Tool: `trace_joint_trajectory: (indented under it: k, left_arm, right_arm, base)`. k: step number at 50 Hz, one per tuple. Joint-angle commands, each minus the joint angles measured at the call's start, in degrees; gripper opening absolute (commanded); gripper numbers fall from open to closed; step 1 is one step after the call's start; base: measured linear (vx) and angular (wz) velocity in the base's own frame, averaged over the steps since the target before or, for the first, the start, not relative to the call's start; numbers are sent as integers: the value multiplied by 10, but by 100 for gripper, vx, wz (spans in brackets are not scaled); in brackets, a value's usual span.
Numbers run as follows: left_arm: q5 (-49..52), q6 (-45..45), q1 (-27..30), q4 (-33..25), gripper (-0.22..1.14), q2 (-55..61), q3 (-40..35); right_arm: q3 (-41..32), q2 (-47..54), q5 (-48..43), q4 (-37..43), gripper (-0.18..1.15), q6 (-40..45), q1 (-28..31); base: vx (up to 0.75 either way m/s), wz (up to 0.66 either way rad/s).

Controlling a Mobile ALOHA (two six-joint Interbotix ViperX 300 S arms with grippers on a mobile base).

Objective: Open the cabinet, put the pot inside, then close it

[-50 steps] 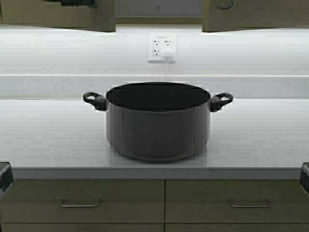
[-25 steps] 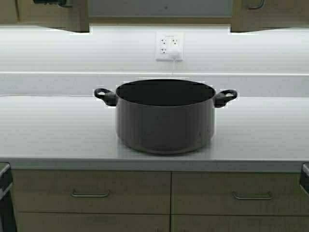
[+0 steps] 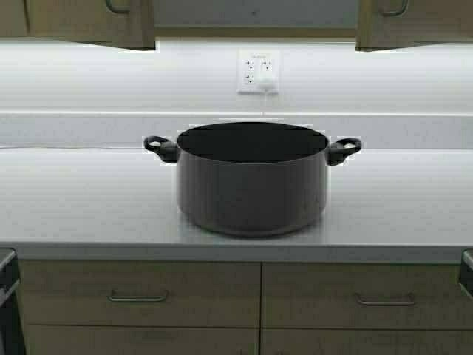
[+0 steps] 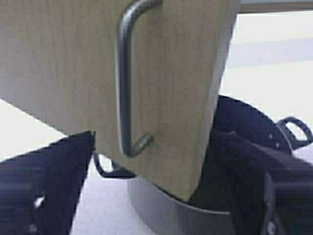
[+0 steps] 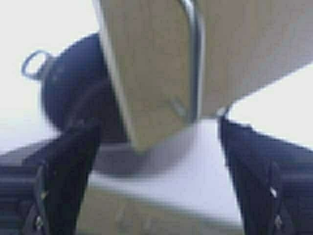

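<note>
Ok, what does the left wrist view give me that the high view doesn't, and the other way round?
Only the left wrist view shows the left gripper, fingers spread wide either side of the left cabinet door, with its bar handle seen almost in full. Only the high view shows the whole pot standing on the countertop, the wall outlet, the lower drawers and the right cabinet door. Both show the pot, its loop handles, the countertop and the swung-open left door.
</note>
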Motion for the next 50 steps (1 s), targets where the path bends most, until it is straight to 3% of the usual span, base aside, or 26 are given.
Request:
trace_joint_trajectory:
  k: [1,5,9,14,17,20,22,25,29,33,50]
  left_arm:
    - [57,-13,1,3,100,-20,-7]
    - [121,-19,-18,3,97,-27,-19]
    - [148,-21,-63,3,84,-25,-34]
    - [143,-20,-131,3,40,2,-62]
    - [130,-17,-155,3,7,28,-76]
    - [103,-15,-171,3,-13,62,-91]
    - [81,-15,-178,4,-13,87,-99]
    - [54,-18,-181,4,-2,129,-117]
    - [24,-18,-181,4,8,185,-147]
    - [-3,-16,-181,4,4,233,-181]
    - [-88,-25,-149,3,2,392,-317]
  right_arm:
    - [-23,-12,76,-17,100,12,1]
    - [-28,-13,108,-4,98,2,21]
    - [-33,-4,107,16,91,-11,76]
    - [-54,26,64,22,69,-11,161]
    - [-68,54,21,22,48,-11,204]
    - [-83,85,-23,21,25,-10,236]
    - [-94,107,-49,19,9,-11,253]
    - [-112,140,-91,15,-5,-9,265]
    - [-141,185,-130,9,0,-4,267]
    - [-178,234,-145,2,8,-2,267]
    - [-293,380,-191,-20,6,13,258]
  base:
    - [0,0]
    - [-1,1]
    - [-1,1]
    - [0,0]
    - [0,0]
    - [0,0]
    - [-1,1]
    - [-1,1]
    - [0,0]
    - [0,0]
    - [0,0]
